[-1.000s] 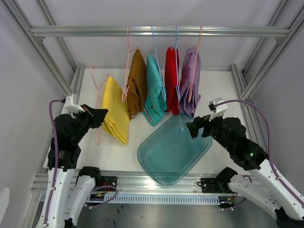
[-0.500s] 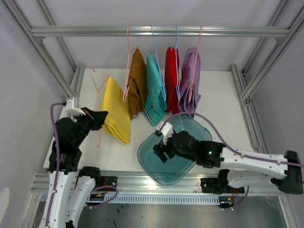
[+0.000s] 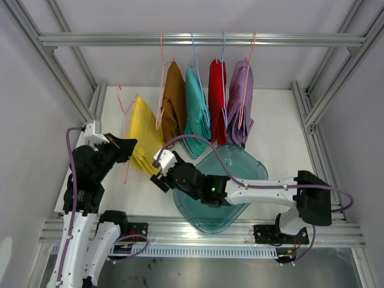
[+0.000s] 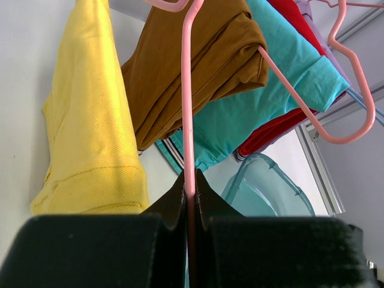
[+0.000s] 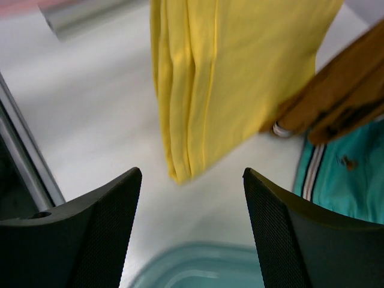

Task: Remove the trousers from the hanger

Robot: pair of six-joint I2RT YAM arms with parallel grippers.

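The yellow trousers (image 3: pixel 146 141) hang folded on a pink hanger (image 3: pixel 124 165) that is off the rail. My left gripper (image 3: pixel 125 147) is shut on that hanger's wire (image 4: pixel 188 120). My right gripper (image 3: pixel 157 171) is open and empty, just below and in front of the yellow trousers' lower edge (image 5: pixel 222 78), not touching them. The brown (image 3: pixel 173 105), teal (image 3: pixel 195 111), red (image 3: pixel 217 102) and lilac (image 3: pixel 240 102) trousers hang on hangers from the rail.
A translucent teal bin (image 3: pixel 240 198) lies on the table under my right arm. The metal rail (image 3: pixel 300 39) runs across the top. Frame posts stand at both sides.
My right arm has swung left from the right side, across the bin, to the lower edge of the yellow trousers. The left gripper has kept hold of the hanger.
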